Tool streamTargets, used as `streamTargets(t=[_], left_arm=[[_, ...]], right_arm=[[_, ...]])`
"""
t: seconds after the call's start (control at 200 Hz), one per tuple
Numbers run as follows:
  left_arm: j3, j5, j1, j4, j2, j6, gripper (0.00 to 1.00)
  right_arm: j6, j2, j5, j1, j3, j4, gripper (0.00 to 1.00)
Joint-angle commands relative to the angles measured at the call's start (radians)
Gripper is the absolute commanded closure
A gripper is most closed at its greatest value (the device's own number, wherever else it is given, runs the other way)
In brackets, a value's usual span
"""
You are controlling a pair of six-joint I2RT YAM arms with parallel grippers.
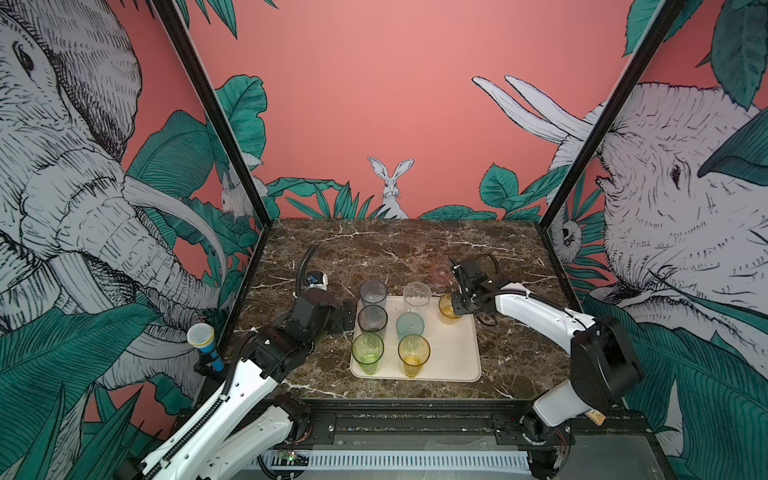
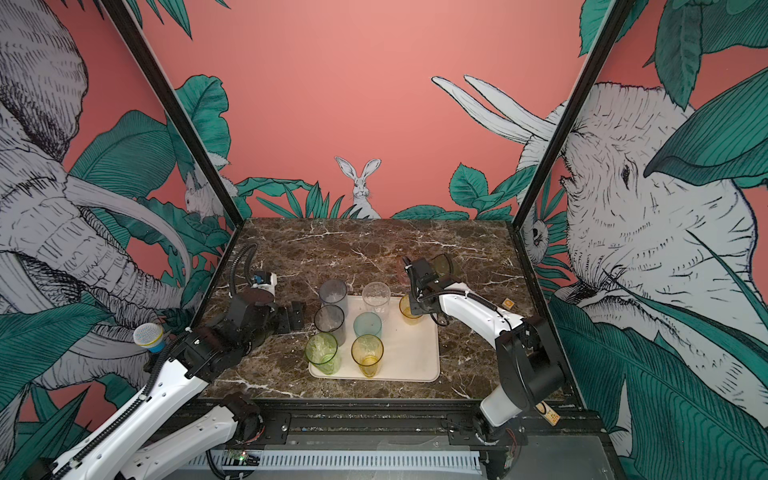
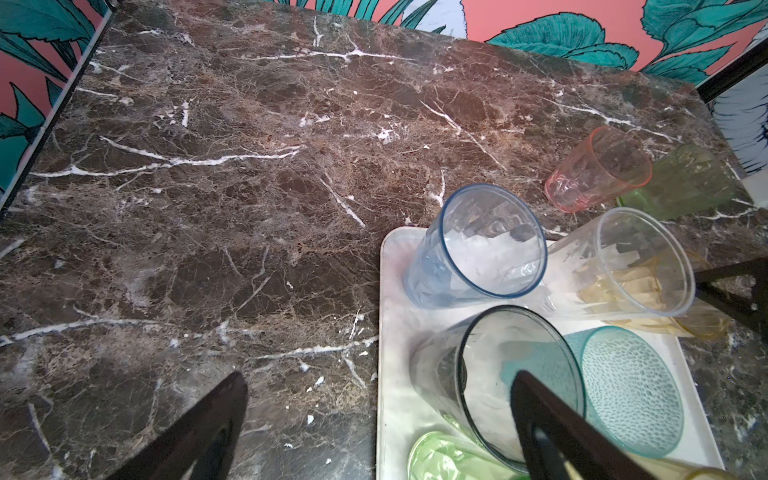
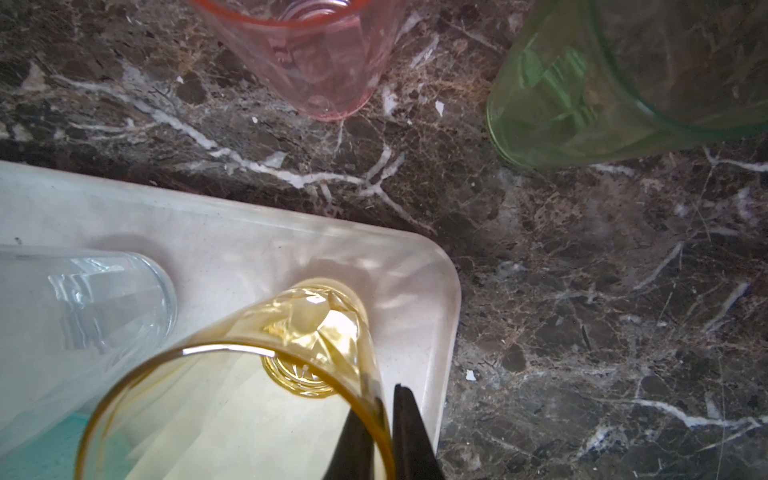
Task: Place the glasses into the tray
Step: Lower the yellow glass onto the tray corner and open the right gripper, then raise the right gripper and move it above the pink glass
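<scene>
The cream tray (image 1: 455,353) holds grey (image 1: 373,292), smoky (image 1: 372,318), clear (image 1: 417,295), teal (image 1: 409,325), green (image 1: 367,348) and yellow (image 1: 413,352) glasses. An amber glass (image 4: 320,324) stands at the tray's far right corner. My right gripper (image 4: 380,405) is shut on its rim wall, one finger inside and one outside. A pink glass (image 1: 440,272) and an olive-green glass (image 4: 582,95) stand on the marble beyond the tray. My left gripper (image 3: 386,419) hangs open at the tray's left edge, one finger in front of the smoky glass (image 3: 519,374), holding nothing.
The marble table (image 1: 374,249) is boxed in by printed walls and black frame posts (image 1: 216,120). A blue-and-white microphone (image 1: 203,338) stands at the near left. A small tan tag (image 2: 508,302) lies right of the tray.
</scene>
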Motion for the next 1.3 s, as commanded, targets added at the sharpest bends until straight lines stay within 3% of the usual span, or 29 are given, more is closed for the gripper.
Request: streamTargets(t=[0.0,0.55,0.96,1.295], left_arm=[[-0.004,-0.004,0.007,0.008,0.003,-0.011,0.01],[-0.007,-0.013,0.007,0.001,-0.003,-0.011,0.01],[-0.011,-0.016,0.006,0.007,0.005,-0.014,0.01],[-0.018,-0.019,0.007,0.008,0.006,-0.015,0.01]], right_arm=[[-0.009,0.012,0.029,-0.005,0.03,-0.011,0.81],[-0.029,-0.099,0.001,-0.005,0.081,-0.06,0.48],[-0.059,-0.19,-0.032,-0.004,0.185,-0.106,0.45],[-0.083,-0.116,0.017,-0.006,0.318,-0.112,0.44]])
